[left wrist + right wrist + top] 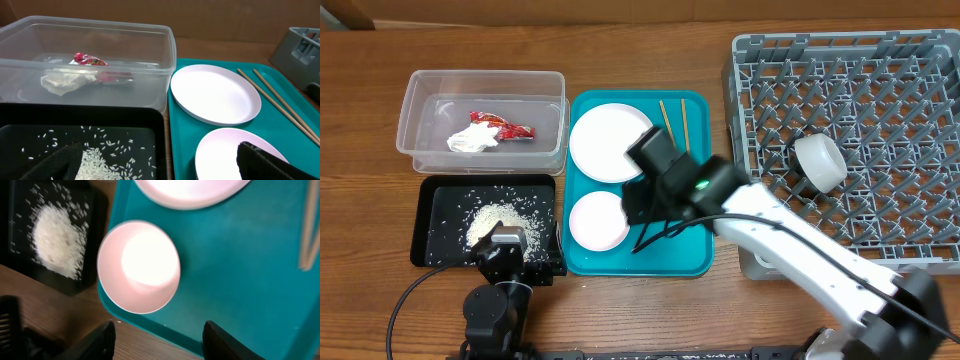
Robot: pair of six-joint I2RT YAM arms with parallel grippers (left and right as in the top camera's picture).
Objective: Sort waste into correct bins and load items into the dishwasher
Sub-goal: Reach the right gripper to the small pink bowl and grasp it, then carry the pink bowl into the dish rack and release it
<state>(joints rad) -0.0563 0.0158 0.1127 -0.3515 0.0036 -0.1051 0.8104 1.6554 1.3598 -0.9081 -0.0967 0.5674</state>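
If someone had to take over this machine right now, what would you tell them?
Left gripper: jaws open, empty, above the black tray.
Right gripper: jaws open, empty, above the small white dish on the teal tray.
Done: red wrapper and tissue in the clear tub; rice in the black tray; one white bowl in the dish rack.
Left: large plate, small white dish and chopsticks to go into the dish rack.

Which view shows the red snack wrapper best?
Left wrist: the red wrapper appears largest, its print visible through the clear tub wall. Overhead shows it small but unobstructed beside the tissue; the right wrist view misses it.
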